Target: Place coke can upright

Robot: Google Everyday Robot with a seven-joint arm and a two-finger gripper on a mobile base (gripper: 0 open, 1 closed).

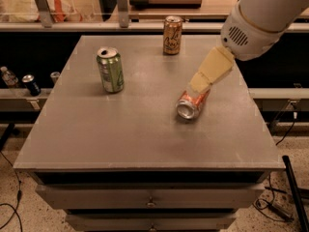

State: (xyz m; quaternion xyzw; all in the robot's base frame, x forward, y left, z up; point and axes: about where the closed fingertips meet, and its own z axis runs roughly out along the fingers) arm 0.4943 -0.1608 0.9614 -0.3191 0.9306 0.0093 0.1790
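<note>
The coke can [191, 104] is red-orange with a silver end. It lies on its side on the grey table [120, 124], right of centre, its silver end toward the front. My gripper [200, 83] hangs over the can's far end, its pale yellow fingers [208, 71] covering the upper part of the can. The white arm [258, 21] comes in from the upper right.
A green can [110, 69] stands upright at the left of the table. A tan can with dark script [172, 35] stands upright at the back edge. Shelves with bottles and cans [29, 83] lie beyond the left edge. Drawers are below the front edge.
</note>
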